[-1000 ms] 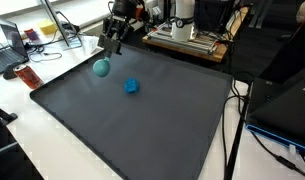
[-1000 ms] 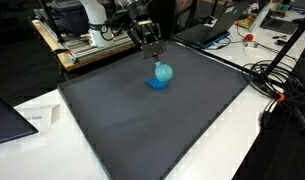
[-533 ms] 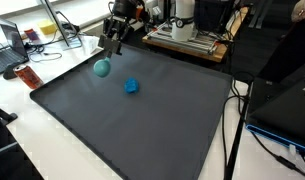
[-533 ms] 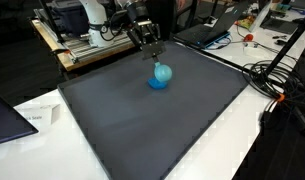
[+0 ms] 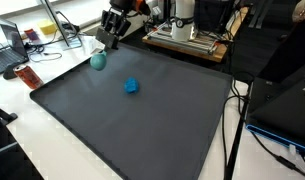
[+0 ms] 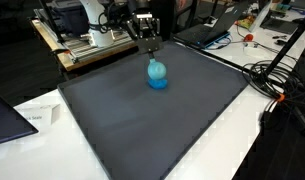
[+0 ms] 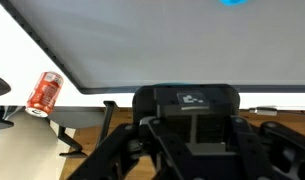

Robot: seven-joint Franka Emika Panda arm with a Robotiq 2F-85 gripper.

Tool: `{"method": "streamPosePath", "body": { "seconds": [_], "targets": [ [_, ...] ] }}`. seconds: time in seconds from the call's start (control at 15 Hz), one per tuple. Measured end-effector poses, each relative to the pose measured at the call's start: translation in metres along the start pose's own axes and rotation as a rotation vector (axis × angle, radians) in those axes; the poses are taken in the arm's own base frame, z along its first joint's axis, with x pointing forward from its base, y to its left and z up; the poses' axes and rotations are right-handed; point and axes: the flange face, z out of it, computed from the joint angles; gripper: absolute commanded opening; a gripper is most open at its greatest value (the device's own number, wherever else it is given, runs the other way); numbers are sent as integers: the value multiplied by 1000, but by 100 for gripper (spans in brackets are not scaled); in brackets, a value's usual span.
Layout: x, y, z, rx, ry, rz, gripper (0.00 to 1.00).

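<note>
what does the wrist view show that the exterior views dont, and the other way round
Only the wrist view: the black housing of the wrist, close up and filling the bottom of the picture. Only an exterior view: the teal ball just below the gripper; what joins them is too small to tell. Both share the dark mat, the blue object on it and the red can beside the mat.

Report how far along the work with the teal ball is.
Done: the end effector is shut on the teal ball, which looks lifted off the dark mat. In hand: the ball hangs near the mat's far edge. Left: it is not yet set down anywhere; the blue object lies untouched on the mat.
</note>
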Motion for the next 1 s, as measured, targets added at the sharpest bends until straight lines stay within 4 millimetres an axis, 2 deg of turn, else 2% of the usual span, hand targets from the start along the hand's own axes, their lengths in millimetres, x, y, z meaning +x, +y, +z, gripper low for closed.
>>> {"method": "streamPosePath", "body": {
  "seconds": [0.13, 0.33, 0.73, 0.8, 1.0],
  "targets": [
    [11, -11, -8, -37, -7, 16, 22],
    [11, -46, -14, -89, -30, 40, 22],
    [-23, -134, -6, -159, -55, 91, 22],
    [-27, -145, -3, -170, -52, 93, 47],
    [-40, -163, 7, -180, -62, 90, 47]
  ]
}}
